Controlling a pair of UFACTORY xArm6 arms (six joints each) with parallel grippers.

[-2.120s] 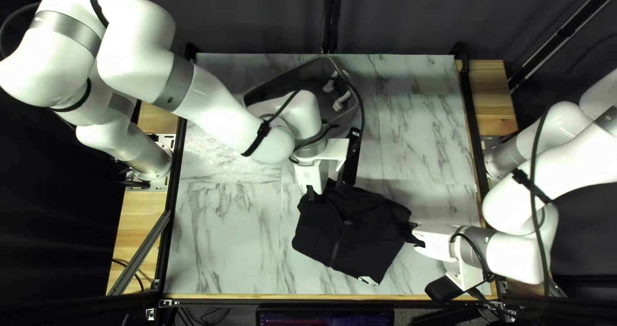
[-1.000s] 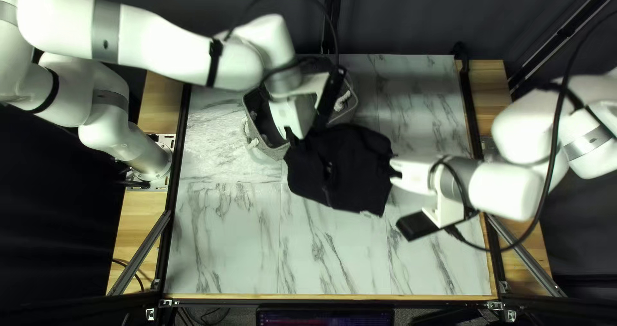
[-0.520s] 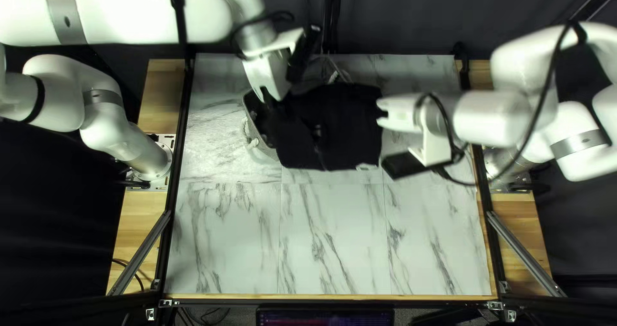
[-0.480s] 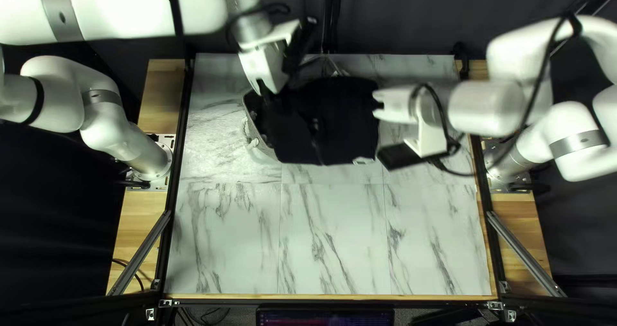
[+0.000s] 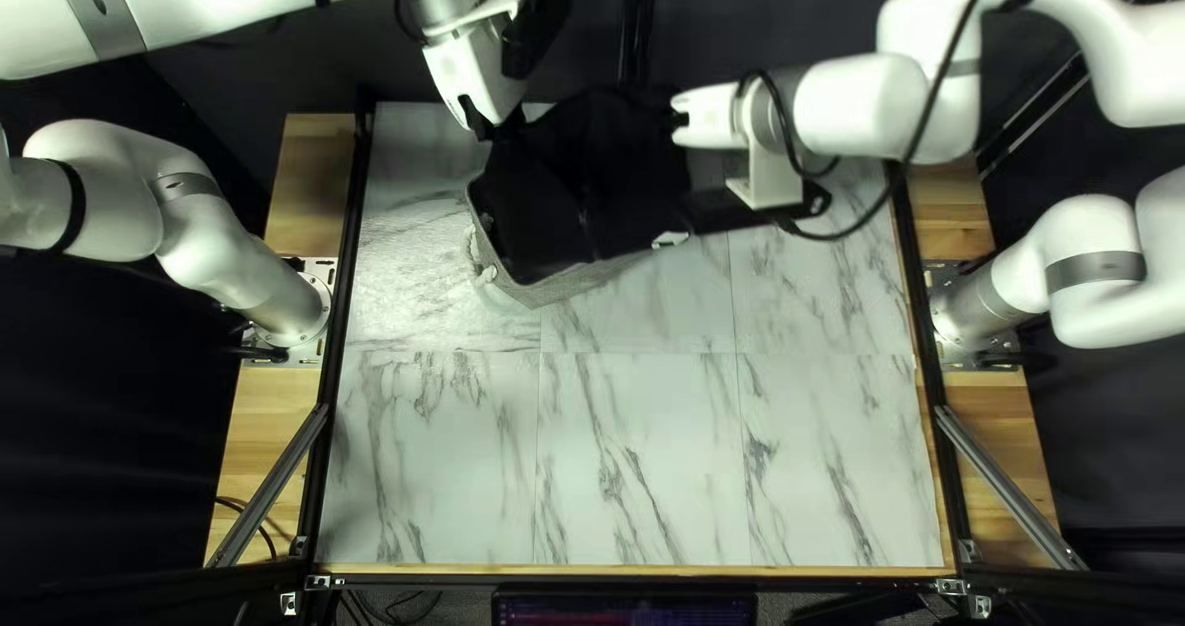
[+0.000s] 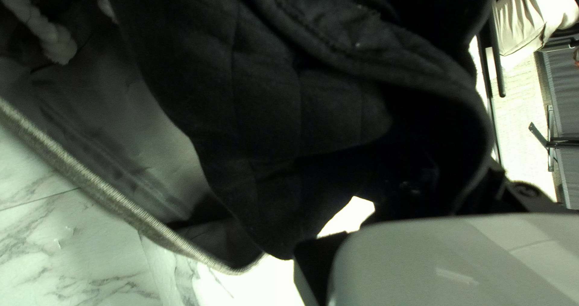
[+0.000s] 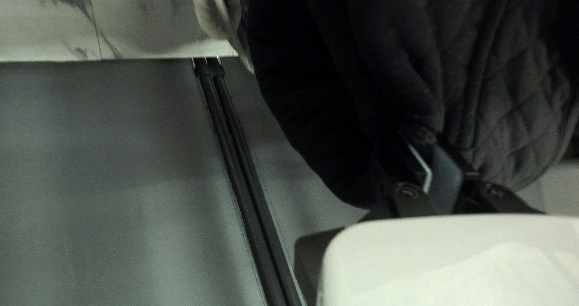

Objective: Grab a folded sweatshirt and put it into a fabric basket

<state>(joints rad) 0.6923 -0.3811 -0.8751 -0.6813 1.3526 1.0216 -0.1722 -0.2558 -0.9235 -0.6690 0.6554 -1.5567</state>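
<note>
Since the previous frame, both grippers have carried the sweatshirt (image 5: 617, 163) farther toward the worktop's (image 5: 642, 453) far edge, and it now hangs over much of the fabric basket (image 5: 580, 283). It stretches between the left gripper (image 5: 484, 129) and the right gripper (image 5: 677, 120), with a pale patch (image 5: 670, 240) at its lower corner. The right wrist view shows the right fingers close together, clamped on the cloth, and its quilting ahead of them, a texture lost from above. The left fingers are closed on the dark cloth too. Only the left wrist view looks into the basket beside the cloth, showing smooth grey lining and a knotted pale rope (image 6: 51, 37) well ahead of that gripper.
</note>
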